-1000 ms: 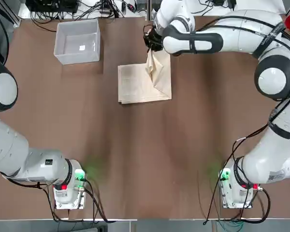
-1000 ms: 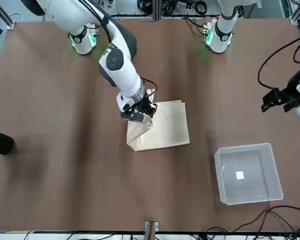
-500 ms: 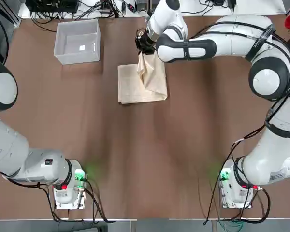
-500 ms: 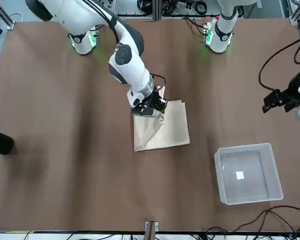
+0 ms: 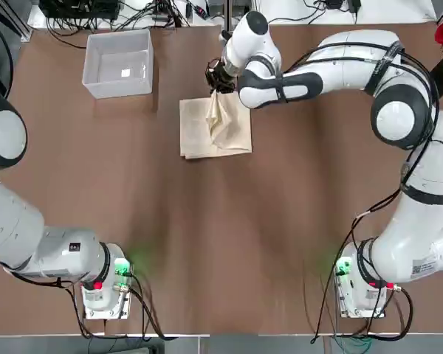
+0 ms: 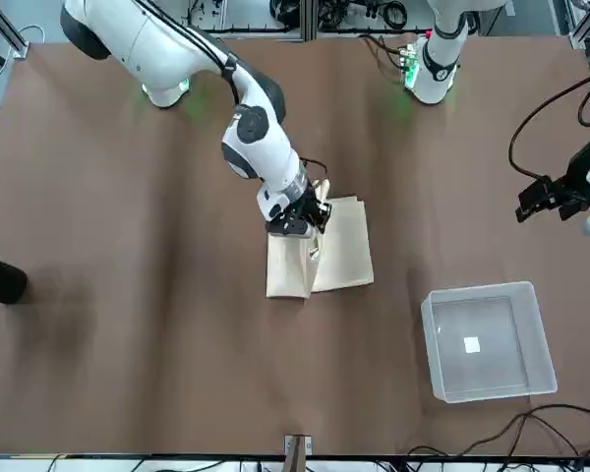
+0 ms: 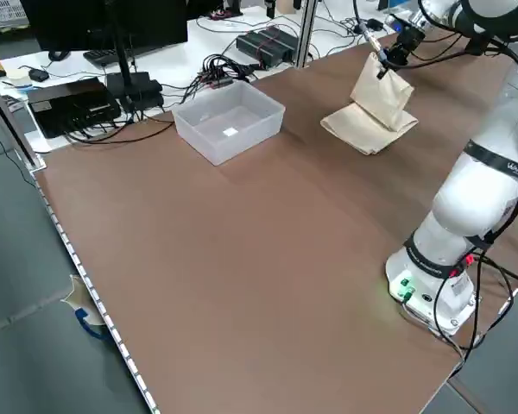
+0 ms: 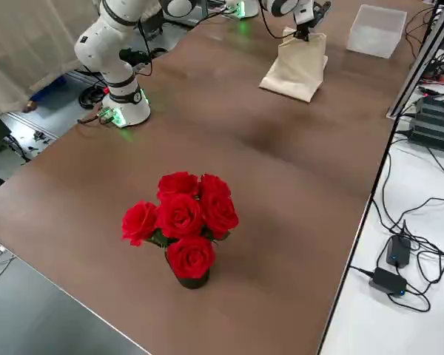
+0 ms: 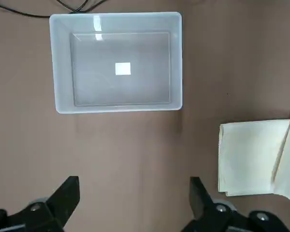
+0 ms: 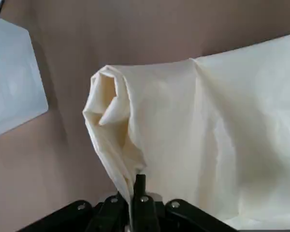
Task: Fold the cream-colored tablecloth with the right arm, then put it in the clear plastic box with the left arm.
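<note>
The cream-colored tablecloth (image 5: 214, 130) lies folded on the brown table, to the right of the clear plastic box (image 5: 119, 62) in the top view. My right gripper (image 5: 219, 81) is shut on one edge of the cloth and holds it up over the far side of the flat part. That raised flap hangs in a loose fold (image 10: 150, 140) below the pinching fingers. The box (image 9: 116, 63) holds nothing but a small white mark. My left gripper (image 9: 134, 205) hovers open above bare table, near the box and the cloth's left edge (image 9: 251, 157).
A vase of red roses (image 8: 181, 222) stands on the robot's right part of the table. Cables and black electronics (image 7: 95, 95) lie beyond the far edge, behind the box. Both arm bases (image 5: 103, 287) sit at the near edge.
My right gripper has carried the held cloth edge toward the robot's left, across the flat part, so the visible cloth is narrower. The left arm has not moved.
</note>
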Action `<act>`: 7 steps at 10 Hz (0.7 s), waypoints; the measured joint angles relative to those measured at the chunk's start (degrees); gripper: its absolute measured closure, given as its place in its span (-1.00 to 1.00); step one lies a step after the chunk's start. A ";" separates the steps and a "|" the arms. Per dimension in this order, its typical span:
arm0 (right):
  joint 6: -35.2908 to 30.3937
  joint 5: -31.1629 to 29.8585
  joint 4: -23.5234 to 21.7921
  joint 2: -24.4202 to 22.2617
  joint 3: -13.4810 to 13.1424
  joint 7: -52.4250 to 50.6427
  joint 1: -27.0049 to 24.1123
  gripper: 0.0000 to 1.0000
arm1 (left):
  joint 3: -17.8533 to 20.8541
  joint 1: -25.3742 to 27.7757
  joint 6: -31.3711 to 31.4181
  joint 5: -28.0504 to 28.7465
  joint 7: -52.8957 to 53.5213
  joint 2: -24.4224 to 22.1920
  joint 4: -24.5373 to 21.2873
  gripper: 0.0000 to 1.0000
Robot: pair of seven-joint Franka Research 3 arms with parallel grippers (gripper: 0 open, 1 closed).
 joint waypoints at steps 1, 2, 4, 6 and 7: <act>0.00 -0.06 0.00 0.41 0.01 0.19 0.48 0.83 | 0.00 0.01 0.00 0.00 0.02 0.00 0.00 -1.00; 0.00 -0.17 0.00 0.80 0.01 0.67 0.84 0.82 | 0.00 0.01 0.00 0.00 0.02 0.00 0.00 -1.00; 0.00 -0.74 0.00 1.22 0.02 1.78 1.33 0.82 | 0.00 0.01 0.00 0.00 0.02 0.00 0.00 -1.00; 0.00 -0.85 0.00 1.25 0.04 2.95 1.86 0.83 | 0.00 0.01 0.00 0.00 0.02 0.00 0.00 -1.00; 0.00 -0.85 0.00 1.26 0.12 3.55 1.94 0.84 | 0.00 0.01 0.00 0.00 0.02 0.00 0.00 -1.00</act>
